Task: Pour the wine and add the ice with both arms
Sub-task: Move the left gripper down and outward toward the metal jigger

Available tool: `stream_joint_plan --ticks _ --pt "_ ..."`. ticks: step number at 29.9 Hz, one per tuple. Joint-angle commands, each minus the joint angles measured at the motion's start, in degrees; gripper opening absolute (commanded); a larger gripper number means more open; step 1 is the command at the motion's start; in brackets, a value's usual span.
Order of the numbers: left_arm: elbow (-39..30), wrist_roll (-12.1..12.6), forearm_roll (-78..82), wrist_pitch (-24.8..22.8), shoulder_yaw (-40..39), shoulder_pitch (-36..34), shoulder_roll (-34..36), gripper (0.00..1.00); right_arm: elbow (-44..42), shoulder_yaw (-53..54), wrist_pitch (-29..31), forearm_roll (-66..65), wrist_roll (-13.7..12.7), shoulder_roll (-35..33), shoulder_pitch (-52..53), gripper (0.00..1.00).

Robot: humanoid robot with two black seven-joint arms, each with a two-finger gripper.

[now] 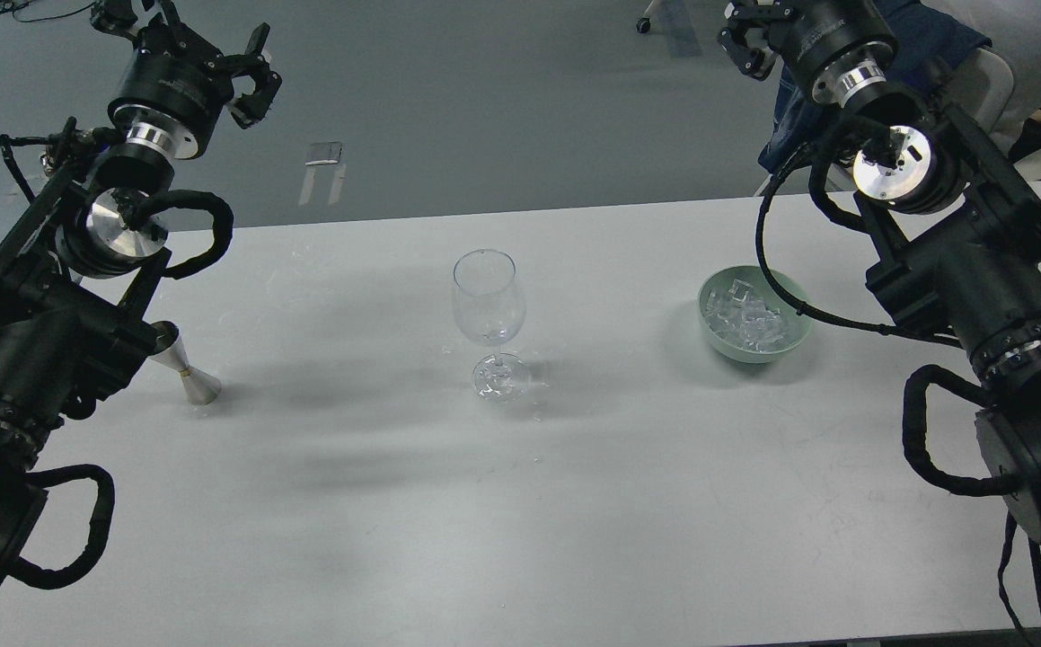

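An upright clear wine glass [488, 301] stands at the table's middle; I see no liquid in it. A pale green bowl [714, 334] to its right holds several clear ice cubes [750, 319]. A small silver jigger [189, 376] stands at the left, partly hidden behind my left arm; its contents do not show. My left gripper [258, 68] is raised far above the table's back left, open and empty. My right gripper [745, 40] is raised at the top edge, behind and above the bowl, partly cut off and dark.
The white table [520, 503] ends at a far edge, with grey floor beyond. A person in a white shirt [1023, 36] with dark blue cloth sits behind the back right corner, close to my right arm. A small clear stand [322, 166] is on the floor.
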Motion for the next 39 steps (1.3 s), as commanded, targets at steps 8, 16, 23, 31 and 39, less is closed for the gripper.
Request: stream_joint_plan --ticks 8,16,23,31,39 --pt "0.5 -0.2 0.1 -3.8 0.0 0.1 0.5 0.98 0.1 0.1 0.2 0.1 -0.1 -0.9 -0.2 1.0" --pt "0.8 -0.4 0.0 -4.0 -0.1 0.2 1.5 0.98 0.1 0.2 0.3 0.1 -0.1 -0.9 -0.3 1.0" --pt "-1.3 -0.4 -1.5 -4.6 -1.8 1.2 2.2 0.98 0.1 0.7 0.1 0.3 0.0 -1.1 -0.4 1.0" --pt "-15.5 -0.2 -4.8 -4.1 -2.4 10.4 9.1 0.98 3.0 0.5 0.1 0.2 0.0 -2.2 -1.8 1.0" --pt "-31.8 0.0 -15.8 -1.1 -9.4 24.1 20.8 0.98 7.8 0.5 -0.3 0.2 0.0 -2.6 -6.4 1.0"
